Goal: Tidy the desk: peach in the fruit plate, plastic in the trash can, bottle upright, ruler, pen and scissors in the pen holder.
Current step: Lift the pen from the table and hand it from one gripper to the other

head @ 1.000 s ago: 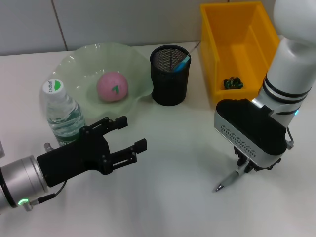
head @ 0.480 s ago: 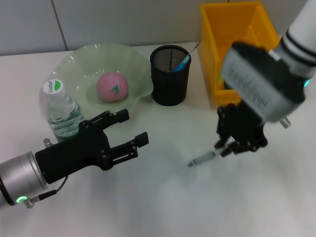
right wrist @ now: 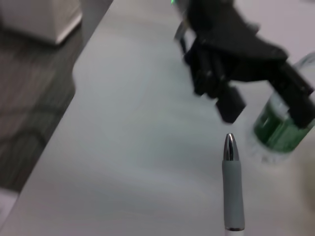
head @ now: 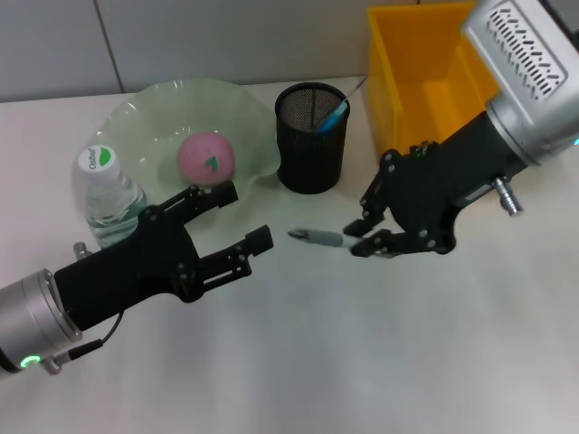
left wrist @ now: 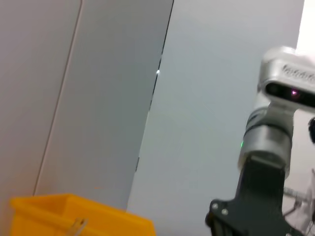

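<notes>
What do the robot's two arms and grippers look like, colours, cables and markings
Both grippers are matte black with jointed fingers. The left gripper sits on a silver cylindrical wrist with a small green light and a thin black cable. The right gripper hangs from a silver-grey wrist housing with rows of vent slots, a blue light at its edge and a metal stud.

The bottle (head: 110, 201) has lettering on its green-and-white cap (head: 97, 160), too small to read.
</notes>
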Controlling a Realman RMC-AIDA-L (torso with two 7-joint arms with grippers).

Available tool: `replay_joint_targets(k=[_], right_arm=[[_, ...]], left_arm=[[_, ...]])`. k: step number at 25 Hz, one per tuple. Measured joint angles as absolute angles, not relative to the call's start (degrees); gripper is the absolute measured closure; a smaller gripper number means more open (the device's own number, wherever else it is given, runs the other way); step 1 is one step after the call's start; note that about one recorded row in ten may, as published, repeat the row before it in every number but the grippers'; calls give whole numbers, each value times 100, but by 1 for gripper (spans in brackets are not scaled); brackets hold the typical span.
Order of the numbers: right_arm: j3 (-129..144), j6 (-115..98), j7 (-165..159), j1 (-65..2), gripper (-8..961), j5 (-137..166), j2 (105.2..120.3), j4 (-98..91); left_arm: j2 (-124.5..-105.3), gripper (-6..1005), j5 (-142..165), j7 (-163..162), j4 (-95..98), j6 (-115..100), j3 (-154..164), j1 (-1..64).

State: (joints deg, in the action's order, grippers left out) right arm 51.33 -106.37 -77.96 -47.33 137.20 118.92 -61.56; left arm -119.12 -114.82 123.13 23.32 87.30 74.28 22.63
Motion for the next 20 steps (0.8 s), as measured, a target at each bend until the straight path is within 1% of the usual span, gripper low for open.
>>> replay_joint_targets(k=[13, 20], right_arm=[[5061, -10045, -8174, -3946, 837, 11720, 11899, -5085], [5072, -9864, -8133, -3825, 836, 11257, 11904, -4598]], left_arm=[[-11918, 198, -11804, 12390, 2324, 9279, 7437, 2438], [-11918, 201, -11781, 12406, 2319, 9303, 7445, 2403]])
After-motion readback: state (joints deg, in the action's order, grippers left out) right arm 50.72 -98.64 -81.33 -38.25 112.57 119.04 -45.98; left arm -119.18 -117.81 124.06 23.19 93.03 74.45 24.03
